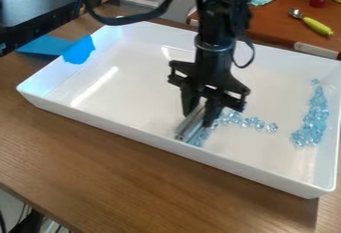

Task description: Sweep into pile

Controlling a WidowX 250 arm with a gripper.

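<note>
In the white tray, the gripper has its fingers closed on a silvery bar near the tray's front wall; pale blue beads (glassy ones) lie beside the bar and along the tray's right end.

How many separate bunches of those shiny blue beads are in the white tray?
2: a long bunch near the tray's end at the picture's right, and a smaller bunch beside the gripper, which may hide more.
</note>
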